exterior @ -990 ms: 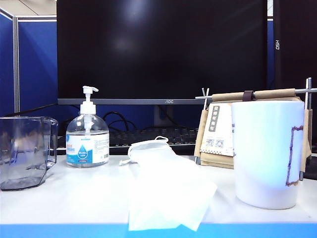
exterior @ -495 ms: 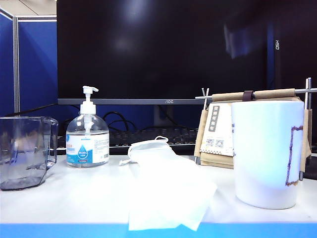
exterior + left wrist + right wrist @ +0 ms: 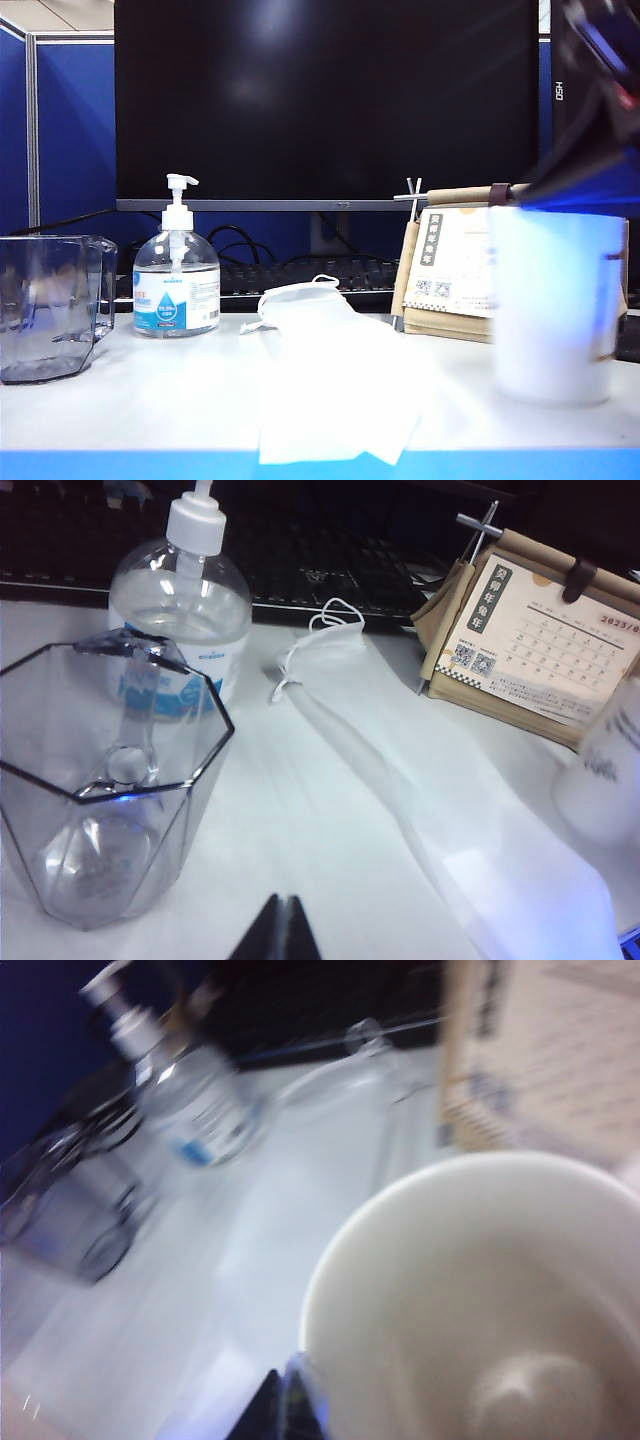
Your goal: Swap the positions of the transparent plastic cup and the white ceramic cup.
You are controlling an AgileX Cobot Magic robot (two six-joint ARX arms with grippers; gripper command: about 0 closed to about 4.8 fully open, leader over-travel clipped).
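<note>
The transparent plastic cup point(image 3: 50, 305) stands at the table's far left, faceted and empty. In the left wrist view my left gripper point(image 3: 283, 925) is shut and empty, hovering a short way from that cup point(image 3: 100, 780). The white ceramic cup point(image 3: 555, 300) stands at the right, blurred. My right arm point(image 3: 590, 120) is a dark blurred shape above it. In the right wrist view my right gripper point(image 3: 290, 1400) is shut, its tips right beside the outer rim of the white cup point(image 3: 480, 1310); I cannot tell whether they touch.
A clear pump bottle point(image 3: 177, 270) stands right of the transparent cup. A white face mask point(image 3: 330, 380) lies across the middle of the table. A desk calendar point(image 3: 450, 265) stands behind the white cup. A monitor point(image 3: 320, 100) and keyboard point(image 3: 300, 275) fill the back.
My right arm has swung into the exterior view at the top right, above the white cup. That cup now looks blurred and slightly further right. The transparent cup has not moved.
</note>
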